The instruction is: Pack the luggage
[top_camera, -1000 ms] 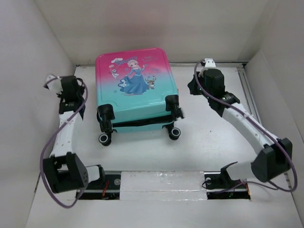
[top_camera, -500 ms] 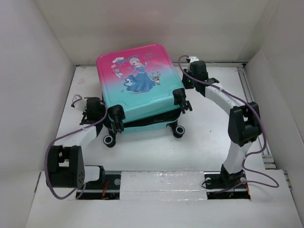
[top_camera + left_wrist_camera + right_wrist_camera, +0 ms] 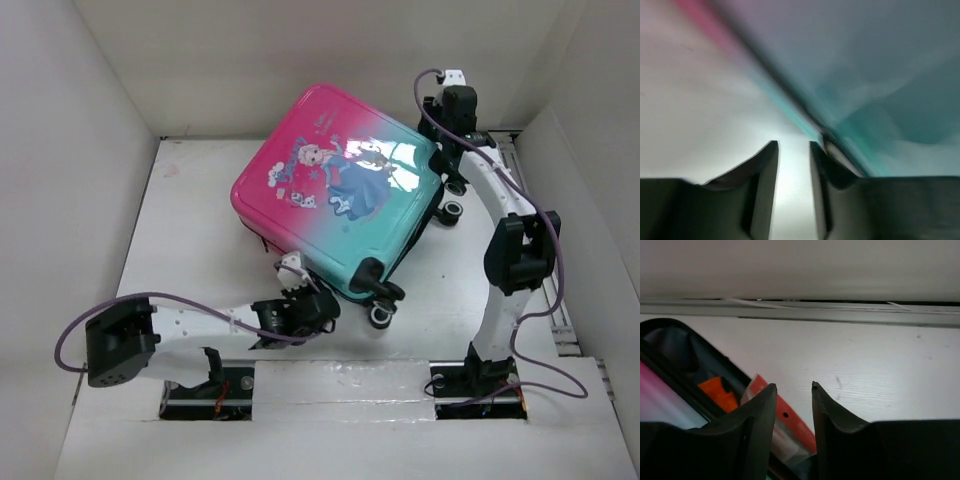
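On the table [image 3: 190,230], toward the back and middle, the luggage [image 3: 345,200] now lies turned on a diagonal, pink end to the far left, its wheels [image 3: 381,318] facing the near right; a second ago it sat square with the wheels toward our bases, and half a second ago it had only begun to swing; our left arm has moved in to the near side, our right toward the back and slightly right. Our left gripper [image 3: 792,145] sits low at the near corner, jaws a narrow gap apart with nothing between them, the blurred teal shell just beside one finger; our right gripper [image 3: 794,386] hangs at the far right corner, jaws likewise narrow and empty. From the right wrist we see grey lining [image 3: 675,347], something orange [image 3: 720,390] and a red-edged packet [image 3: 790,425] showing at the shell's edge; we judge the case is not fully shut, so tucking in and closing remain.
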`<control>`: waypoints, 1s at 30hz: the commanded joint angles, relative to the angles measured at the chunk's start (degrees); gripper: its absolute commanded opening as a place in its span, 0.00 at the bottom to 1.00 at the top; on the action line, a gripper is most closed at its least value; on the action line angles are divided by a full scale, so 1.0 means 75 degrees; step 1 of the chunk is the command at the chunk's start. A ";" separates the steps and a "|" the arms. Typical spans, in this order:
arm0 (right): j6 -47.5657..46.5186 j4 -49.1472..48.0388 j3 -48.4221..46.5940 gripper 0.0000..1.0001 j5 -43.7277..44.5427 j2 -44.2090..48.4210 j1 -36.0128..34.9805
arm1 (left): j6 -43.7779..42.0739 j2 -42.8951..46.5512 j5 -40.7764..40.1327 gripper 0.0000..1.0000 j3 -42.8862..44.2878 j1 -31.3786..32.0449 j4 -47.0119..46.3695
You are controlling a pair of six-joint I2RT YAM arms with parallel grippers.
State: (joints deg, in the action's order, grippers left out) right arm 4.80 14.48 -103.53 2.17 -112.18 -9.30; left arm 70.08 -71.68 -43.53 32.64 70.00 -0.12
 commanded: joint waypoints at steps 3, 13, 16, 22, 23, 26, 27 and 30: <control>0.0392 0.1268 -0.0622 0.52 -0.1614 0.0810 -0.0706 | 0.0827 0.1034 -0.1341 0.53 0.1892 0.0874 0.3197; 0.1291 0.0192 0.2702 0.77 -0.1251 0.3972 0.0606 | -0.4265 0.3171 -0.3737 0.81 0.1987 0.0068 -0.1561; 0.1470 -0.0173 0.3712 0.78 -0.1591 0.4560 0.1110 | -0.5639 0.3055 -0.3455 0.82 0.2302 -0.0834 -0.2947; 0.2196 -0.0853 0.6274 0.18 -0.0551 0.6237 0.1041 | -0.5388 0.1767 -0.1467 0.66 0.3322 -0.3901 -0.2342; 0.2196 -0.0853 0.6477 0.10 -0.0397 0.6436 0.1041 | -0.5070 0.1428 -0.0870 0.63 0.3671 -0.4615 -0.2084; 0.2196 -0.0606 0.6993 0.08 -0.0267 0.6578 0.1041 | -0.3516 -0.0469 0.2667 0.52 0.4503 -0.7791 -0.0854; 0.2196 -0.0537 0.7157 0.08 -0.0267 0.6648 0.0971 | -0.3346 -0.0973 0.3324 0.50 0.4588 -0.8308 -0.0689; 0.2336 -0.0828 0.7861 0.06 -0.0360 0.6649 0.0573 | -0.3238 -0.2195 0.4583 0.47 0.4543 -0.8876 -0.0920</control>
State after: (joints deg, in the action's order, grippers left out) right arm 20.80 11.92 -47.31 -1.52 -63.40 -2.50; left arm 41.17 -84.60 -26.85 67.66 5.17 -12.23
